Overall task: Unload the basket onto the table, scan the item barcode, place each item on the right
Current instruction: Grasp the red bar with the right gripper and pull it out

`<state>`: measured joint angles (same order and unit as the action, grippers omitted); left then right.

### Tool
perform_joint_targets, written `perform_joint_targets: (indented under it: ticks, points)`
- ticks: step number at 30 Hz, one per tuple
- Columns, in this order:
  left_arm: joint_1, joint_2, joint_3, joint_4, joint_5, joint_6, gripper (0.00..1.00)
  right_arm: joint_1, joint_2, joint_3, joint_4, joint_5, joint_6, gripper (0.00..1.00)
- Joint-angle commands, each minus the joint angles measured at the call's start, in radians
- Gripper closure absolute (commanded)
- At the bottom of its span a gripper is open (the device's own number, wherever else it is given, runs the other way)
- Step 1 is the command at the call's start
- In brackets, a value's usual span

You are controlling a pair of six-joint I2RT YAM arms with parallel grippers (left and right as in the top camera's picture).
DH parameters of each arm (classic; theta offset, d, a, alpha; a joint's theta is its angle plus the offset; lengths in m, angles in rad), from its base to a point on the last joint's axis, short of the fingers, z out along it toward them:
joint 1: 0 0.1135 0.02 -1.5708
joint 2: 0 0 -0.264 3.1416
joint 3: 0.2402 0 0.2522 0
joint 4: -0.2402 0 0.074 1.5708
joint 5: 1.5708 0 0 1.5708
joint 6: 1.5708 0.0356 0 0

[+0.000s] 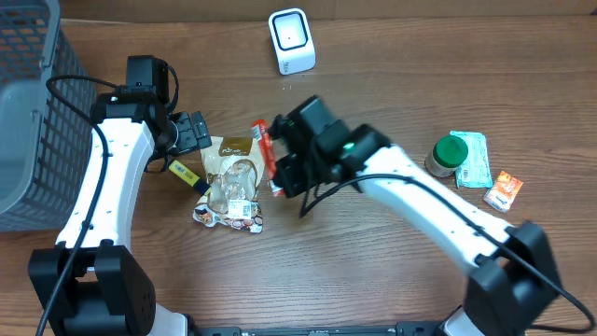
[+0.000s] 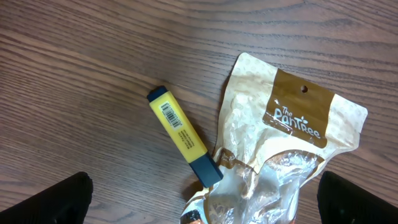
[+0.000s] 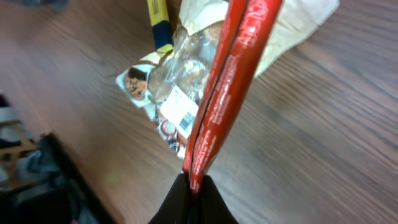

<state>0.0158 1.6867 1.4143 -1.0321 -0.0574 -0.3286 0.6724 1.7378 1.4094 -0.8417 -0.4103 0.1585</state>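
The right gripper (image 3: 189, 190) is pressed together on the bottom seam of a flat red packet (image 3: 231, 81), pinching only its edge so that both broad faces stay uncovered, which suits showing a barcode; no barcode can be made out on the side facing the wrist camera. From overhead the packet is held near the middle of the tabletop, just beside the right edge of a tan snack pouch (image 1: 231, 177) lying flat with its white label up. The scanner (image 1: 291, 40) stands well apart from the packet, near the far edge of the tabletop, so the packet probably has to be carried there and turned toward its window. The left gripper (image 1: 198, 133) is spread wide and holds nothing, hovering above a yellow highlighter (image 2: 183, 135) whose blue cap touches the pouch, seemingly waiting its turn. A plastic basket (image 1: 28, 140) sits at the left edge, probably for scanned goods; a green-lidded jar (image 1: 450, 154) waits near the right edge.
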Motion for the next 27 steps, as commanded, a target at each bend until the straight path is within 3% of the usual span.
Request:
perform_joint_targets:
  ticks: [1, 8, 12, 16, 19, 27]
  points:
    - [0.003, -0.013, 0.011, 0.0, -0.005, 0.023, 0.0, -0.082, -0.068, -0.002, -0.073, -0.209, -0.202, 0.96]
    - [0.003, -0.013, 0.011, 0.0, -0.005, 0.023, 0.01, -0.233, -0.123, -0.002, -0.41, -0.367, -0.75, 0.96]
    - [0.003, -0.013, 0.011, 0.0, -0.005, 0.023, 0.0, -0.253, -0.123, -0.002, -0.588, -0.434, -1.076, 0.96]
    - [0.003, -0.013, 0.011, 0.0, -0.005, 0.023, 0.0, -0.253, -0.123, -0.002, -0.677, -0.51, -1.315, 0.96]
    - [0.003, -0.013, 0.011, 0.0, -0.005, 0.023, 0.0, -0.253, -0.123, -0.002, -0.7, -0.512, -1.392, 0.96]
    - [0.003, -0.013, 0.011, 0.0, -0.005, 0.023, 0.0, -0.253, -0.123, -0.002, -0.697, -0.508, -1.398, 0.96]
